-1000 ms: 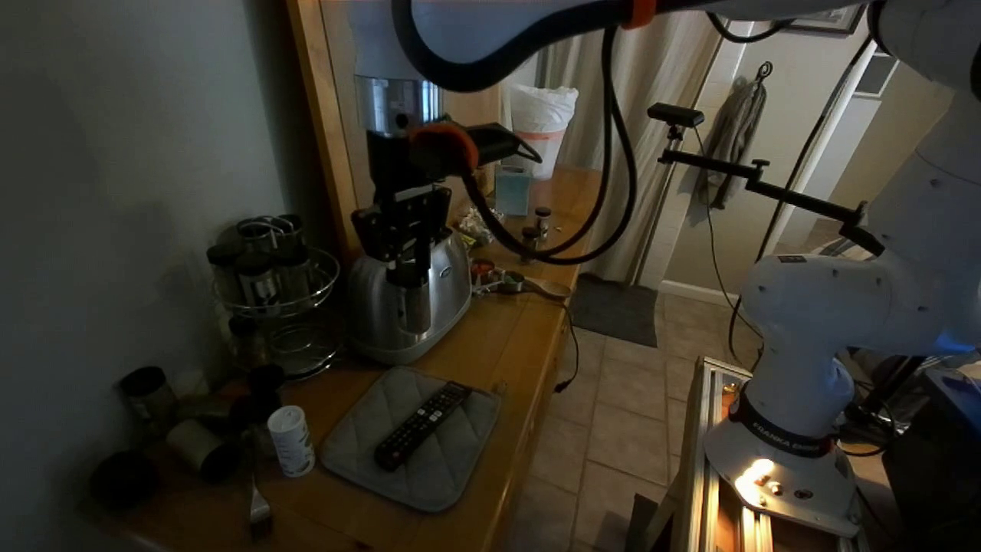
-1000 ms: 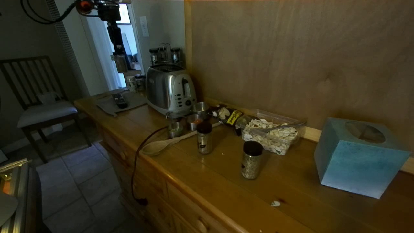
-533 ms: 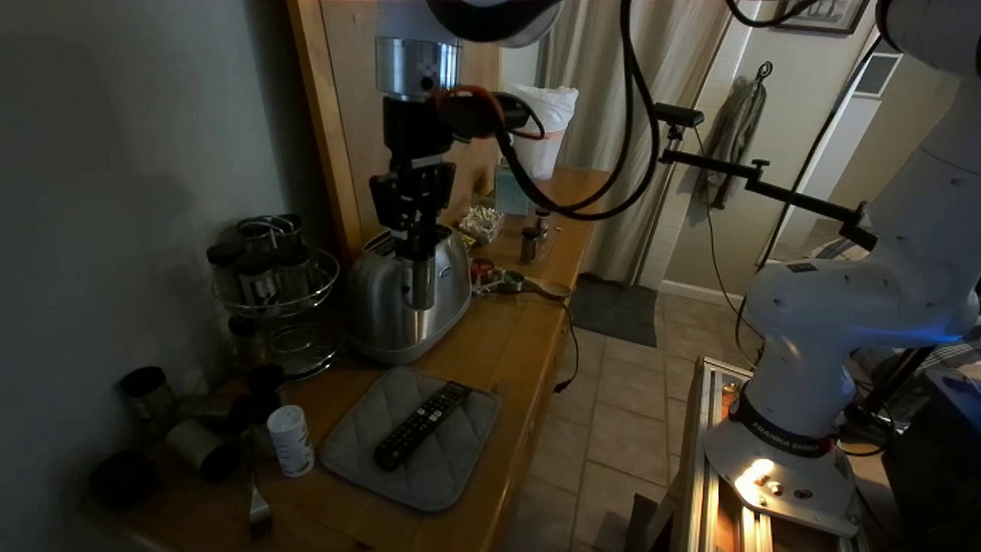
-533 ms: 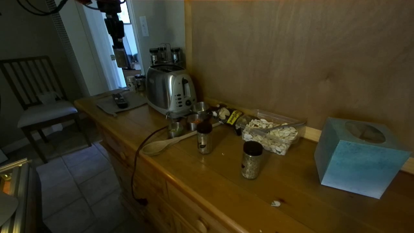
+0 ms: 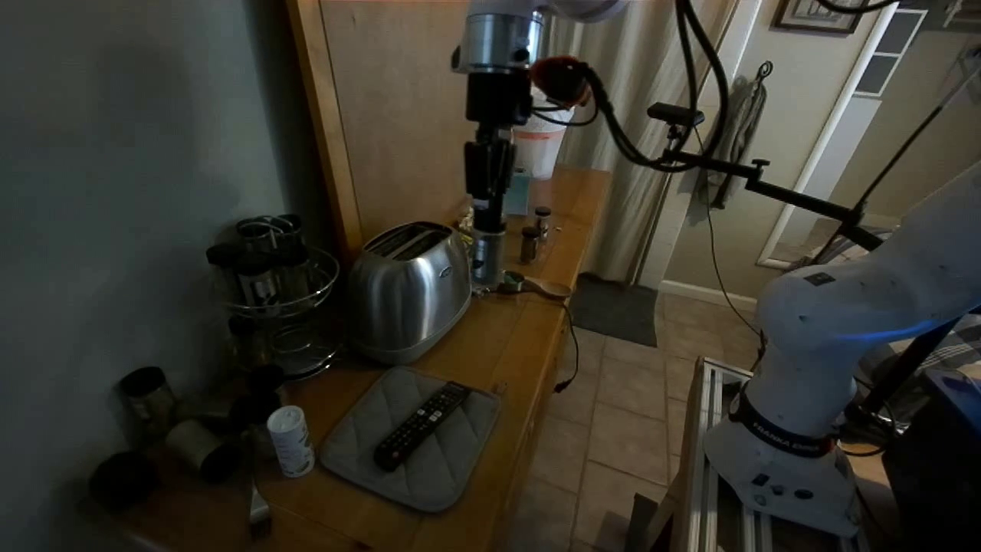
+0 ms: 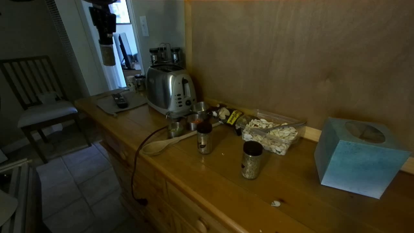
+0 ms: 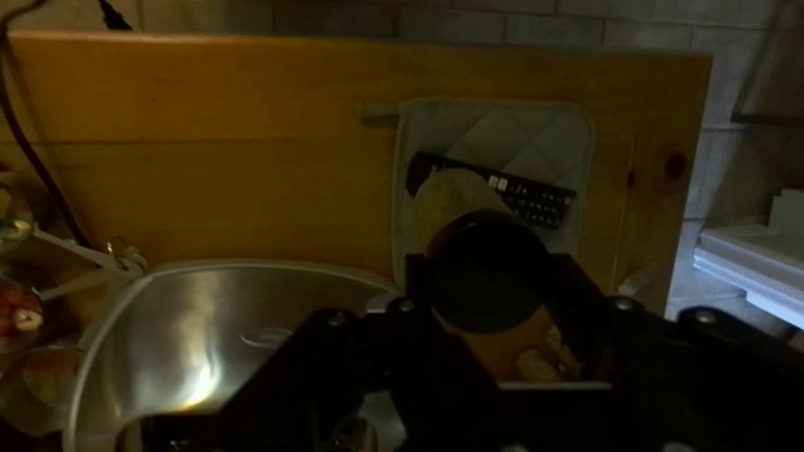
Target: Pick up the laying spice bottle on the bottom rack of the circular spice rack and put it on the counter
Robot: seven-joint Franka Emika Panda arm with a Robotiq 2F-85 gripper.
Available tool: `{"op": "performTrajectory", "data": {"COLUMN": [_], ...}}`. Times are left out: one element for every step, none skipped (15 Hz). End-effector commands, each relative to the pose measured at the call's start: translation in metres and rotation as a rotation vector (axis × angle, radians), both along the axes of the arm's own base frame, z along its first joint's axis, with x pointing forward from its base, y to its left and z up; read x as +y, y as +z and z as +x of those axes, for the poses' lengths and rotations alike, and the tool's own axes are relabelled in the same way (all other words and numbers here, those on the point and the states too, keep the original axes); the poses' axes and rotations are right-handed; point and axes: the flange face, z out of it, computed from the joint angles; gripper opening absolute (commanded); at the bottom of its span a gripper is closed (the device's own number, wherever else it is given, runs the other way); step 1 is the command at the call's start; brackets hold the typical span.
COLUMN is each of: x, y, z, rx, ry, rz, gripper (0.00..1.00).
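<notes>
Jaws grip a spice jar [image 5: 488,262], two o'clock of the two-slot toaster [image 5: 406,307]; circular spice rack [image 5: 299,306] at nine.

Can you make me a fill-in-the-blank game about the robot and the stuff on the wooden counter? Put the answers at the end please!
The claw holds a spice bottle with its dark cap pointing ____.
The black ____ with lots of buttons lies on the grey quilted pad.
The silver ____ with two slots on top stands between the spice rack and the metal cups.
A wooden ____ lies beside those cups.

Missing words: up; remote; toaster; spoon.
</notes>
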Motion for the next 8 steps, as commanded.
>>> {"op": "performTrajectory", "data": {"x": [-0.036,-0.023,-0.031,-0.035,-0.036,-0.035,-0.033,-0.033], "y": [-0.004,-0.001,-0.001,-0.001,-0.002,-0.003,-0.004,-0.004], "z": [-0.068,-0.029,-0.043,-0.052,-0.058,-0.061,-0.063,-0.063], "rx": [0.026,0.033,0.037,0.032,0.028,0.026,0.026,0.026], "ry": [0.039,0.017,0.022,0.022,0.022,0.023,0.023,0.024], "rz": [-0.061,-0.024,-0.033,-0.043,-0.053,-0.061,-0.065,-0.066], "gripper": [0.25,0.50,0.50,0.50,0.50,0.50,0.50,0.50]}}
